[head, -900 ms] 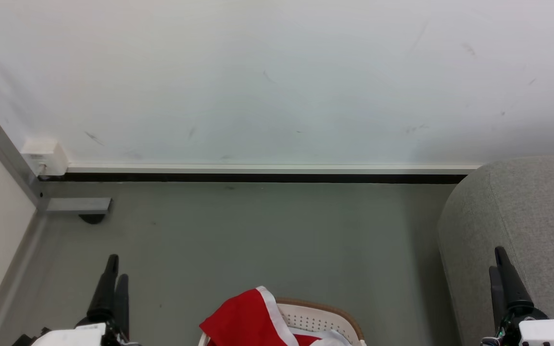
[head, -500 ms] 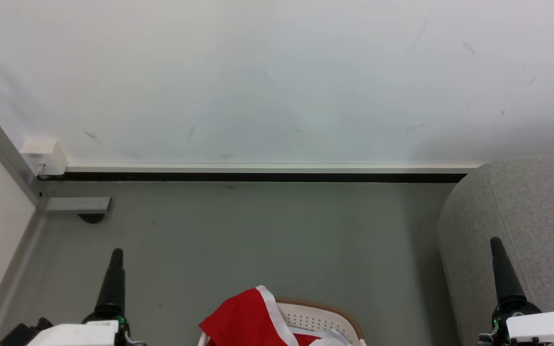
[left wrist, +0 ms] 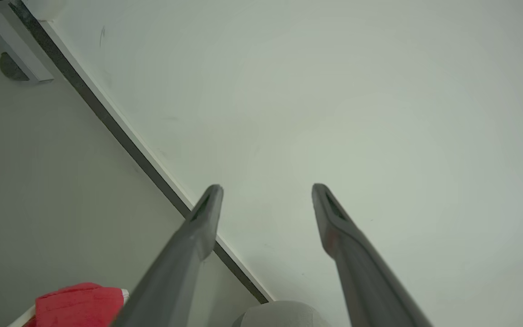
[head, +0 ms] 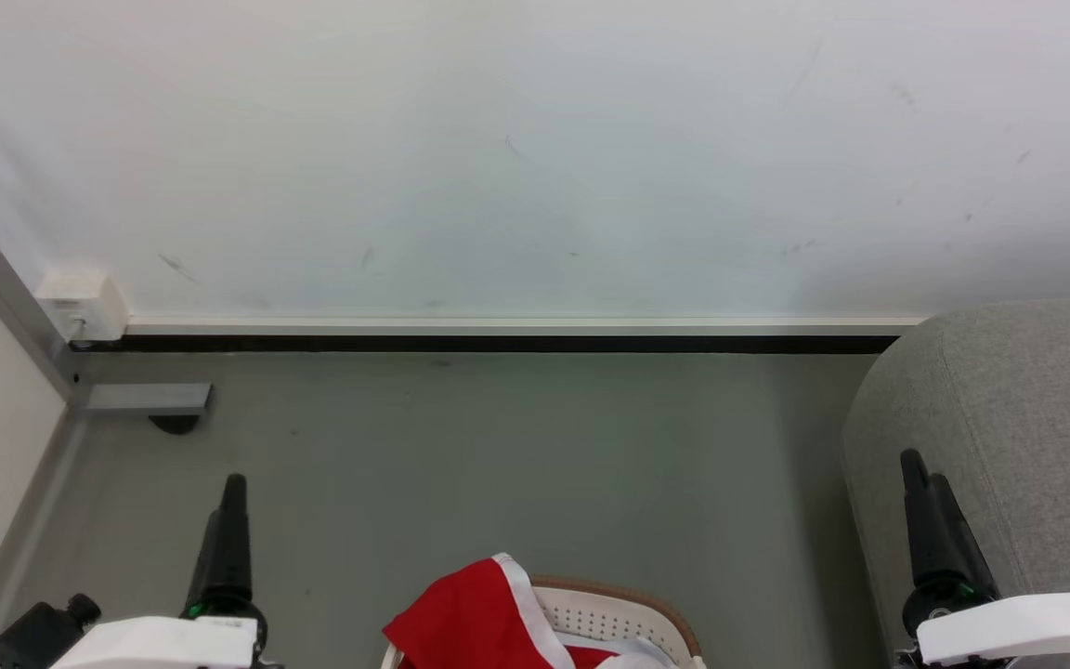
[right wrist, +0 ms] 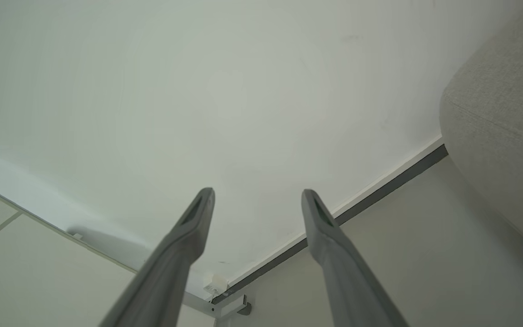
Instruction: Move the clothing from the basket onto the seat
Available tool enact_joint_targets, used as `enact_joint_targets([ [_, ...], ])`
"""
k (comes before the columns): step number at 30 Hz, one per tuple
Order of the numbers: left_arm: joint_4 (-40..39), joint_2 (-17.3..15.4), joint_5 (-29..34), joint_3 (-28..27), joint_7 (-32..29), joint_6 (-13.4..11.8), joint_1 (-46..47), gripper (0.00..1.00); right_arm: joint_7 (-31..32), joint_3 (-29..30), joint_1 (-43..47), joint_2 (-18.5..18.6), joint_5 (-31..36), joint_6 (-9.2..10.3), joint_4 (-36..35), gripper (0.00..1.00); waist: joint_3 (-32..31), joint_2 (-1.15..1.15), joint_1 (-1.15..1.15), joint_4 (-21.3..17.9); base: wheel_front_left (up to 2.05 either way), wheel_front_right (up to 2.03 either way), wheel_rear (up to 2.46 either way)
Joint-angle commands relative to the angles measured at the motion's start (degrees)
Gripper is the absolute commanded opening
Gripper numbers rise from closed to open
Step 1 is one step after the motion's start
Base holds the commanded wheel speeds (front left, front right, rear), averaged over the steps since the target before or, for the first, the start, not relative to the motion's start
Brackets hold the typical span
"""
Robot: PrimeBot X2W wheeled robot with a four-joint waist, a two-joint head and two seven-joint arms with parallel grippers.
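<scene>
The red clothing (head: pixel 470 618) with a white trim band hangs over the edge of the white basket (head: pixel 632 599) with its tan rim, at the bottom centre of the head view. The grey seat (head: pixel 1027 418) stands at the right. My left gripper (head: pixel 234 485) hovers left of the basket, fingers pointing toward the wall. My right gripper (head: pixel 923 469) hangs in front of the seat's left side. In the left wrist view my left gripper (left wrist: pixel 266 190) is open and empty, with the clothing (left wrist: pixel 75 302) low at the left. In the right wrist view my right gripper (right wrist: pixel 257 195) is open and empty beside the seat (right wrist: pixel 502 127).
A white wall with a black baseboard (head: pixel 498 343) runs across the far side. A grey metal frame foot (head: pixel 150 398) and a white box (head: pixel 80 302) sit in the left corner. Grey floor (head: pixel 516 465) lies between basket and wall.
Both grippers have risen a little in the head view. The right one has shifted left along the seat's side and the left one slightly right. Clothing and basket are unchanged.
</scene>
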State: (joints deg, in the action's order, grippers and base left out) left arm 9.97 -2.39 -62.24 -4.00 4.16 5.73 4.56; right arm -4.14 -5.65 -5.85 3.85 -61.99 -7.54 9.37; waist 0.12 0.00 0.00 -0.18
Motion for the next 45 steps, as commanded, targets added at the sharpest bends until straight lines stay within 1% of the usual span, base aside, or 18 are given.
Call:
enact_joint_targets([
  [1,-1.1,-0.4,2.4,0.0,0.6,-0.4,0.2,1.0,-0.7,-0.5,-1.8,0.6,2.9,0.04,-0.5,1.0,0.0,0.0,0.0,0.0,0.0,0.0,0.0],
  [8,-1.6,-0.5,8.9,1.6,1.9,-1.7,0.1,1.0,-1.9,-2.5,-2.2,1.5,9.7,0.04,0.0,1.0,0.1,0.0,0.0,0.1,0.0,0.0,0.0],
  [13,-2.4,-0.5,13.0,2.2,2.8,-2.6,0.0,1.0,-2.8,-3.1,-2.4,1.7,13.4,0.05,0.0,1.0,0.0,0.0,0.0,0.1,0.0,0.0,0.0],
  [26,-3.2,-0.6,24.4,3.3,4.8,-3.9,-0.9,1.0,-4.8,-4.4,-2.5,1.6,22.7,0.06,1.6,1.0,-0.3,0.0,0.0,-0.1,0.0,0.0,0.0],
  [27,-3.2,-0.6,24.4,3.3,4.8,-3.9,-0.9,1.0,-4.8,-4.4,-2.5,1.6,22.7,0.06,1.6,1.0,-0.3,0.0,0.0,-0.1,0.0,0.0,0.0],
  [45,-2.5,-0.6,38.5,5.6,7.2,-6.1,-1.2,1.0,-7.2,-5.2,-2.7,1.7,33.4,0.07,2.9,1.0,0.0,0.0,0.0,0.1,0.0,0.0,0.0],
])
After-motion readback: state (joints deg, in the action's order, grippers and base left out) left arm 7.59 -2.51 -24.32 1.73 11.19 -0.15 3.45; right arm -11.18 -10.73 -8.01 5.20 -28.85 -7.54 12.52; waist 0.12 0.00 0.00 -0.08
